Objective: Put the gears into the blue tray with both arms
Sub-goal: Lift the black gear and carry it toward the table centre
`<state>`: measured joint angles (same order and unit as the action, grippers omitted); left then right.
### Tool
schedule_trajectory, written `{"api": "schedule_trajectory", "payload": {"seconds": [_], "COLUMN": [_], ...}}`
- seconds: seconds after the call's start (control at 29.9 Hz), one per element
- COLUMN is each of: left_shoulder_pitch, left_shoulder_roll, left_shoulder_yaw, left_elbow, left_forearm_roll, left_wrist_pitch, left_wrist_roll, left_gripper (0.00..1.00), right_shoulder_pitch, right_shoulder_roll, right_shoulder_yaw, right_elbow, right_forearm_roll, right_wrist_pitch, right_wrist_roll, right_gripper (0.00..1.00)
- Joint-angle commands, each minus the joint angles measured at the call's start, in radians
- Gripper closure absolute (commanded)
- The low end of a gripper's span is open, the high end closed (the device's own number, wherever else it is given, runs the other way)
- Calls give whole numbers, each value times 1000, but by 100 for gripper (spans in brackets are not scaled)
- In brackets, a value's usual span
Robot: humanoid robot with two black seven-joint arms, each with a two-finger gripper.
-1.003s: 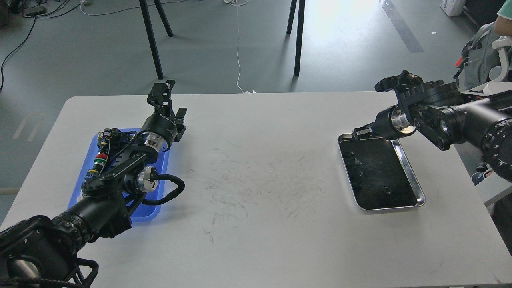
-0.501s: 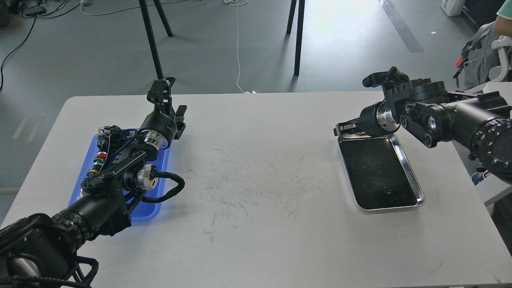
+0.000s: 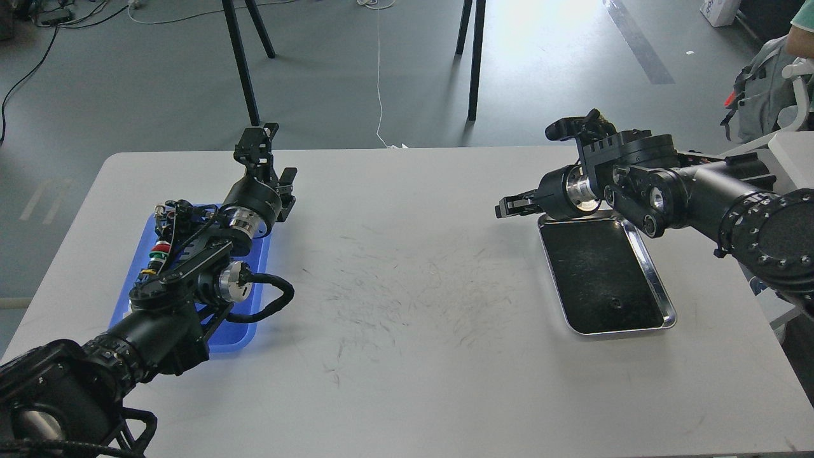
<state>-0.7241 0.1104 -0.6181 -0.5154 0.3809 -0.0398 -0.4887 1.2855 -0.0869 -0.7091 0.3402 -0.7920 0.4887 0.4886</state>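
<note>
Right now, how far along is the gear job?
Done: can't confirm; the left arm hides much of the blue tray. In hand: the right pincer is just past the steel tray's far left corner, toward the blue tray; any gear in it is too small to see. Left: one dark speck on the steel tray.

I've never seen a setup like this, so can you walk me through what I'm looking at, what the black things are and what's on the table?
You are looking down from the robot's own head, so the two black jointed things are its arms. Its left gripper is at the far end of the left arm, past the blue tray, which that arm largely covers. Its right gripper hangs just left of the steel tray; whether it holds anything is too small to tell. One small dark part lies on the steel tray's dark floor. Coloured button switches sit in the blue tray. Everything rests on a scuffed white table.
</note>
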Motion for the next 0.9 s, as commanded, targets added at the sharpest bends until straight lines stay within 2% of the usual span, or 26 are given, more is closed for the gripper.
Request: {"api": "schedule_trajectory", "payload": {"seconds": [0.0, 0.27, 0.87], "left_shoulder_pitch": [2, 5, 8], "left_shoulder_roll": [0, 0, 0], "left_shoulder_yaw": [0, 0, 0], "left_elbow": [0, 0, 0], "left_forearm_roll": [0, 0, 1], "left_wrist_pitch": [0, 0, -2], "left_wrist_roll": [0, 0, 0], "left_gripper": [2, 2, 2], "right_shoulder_pitch": [-6, -15, -21], "right_shoulder_roll": [25, 87, 87], "right_shoulder_yaw": [16, 17, 52], "right_elbow": [2, 11, 65], "right_forearm_roll": [0, 0, 2], "right_wrist_pitch": [0, 0, 0], "right_wrist_roll": [0, 0, 0], "right_gripper": [84, 84, 84]}}
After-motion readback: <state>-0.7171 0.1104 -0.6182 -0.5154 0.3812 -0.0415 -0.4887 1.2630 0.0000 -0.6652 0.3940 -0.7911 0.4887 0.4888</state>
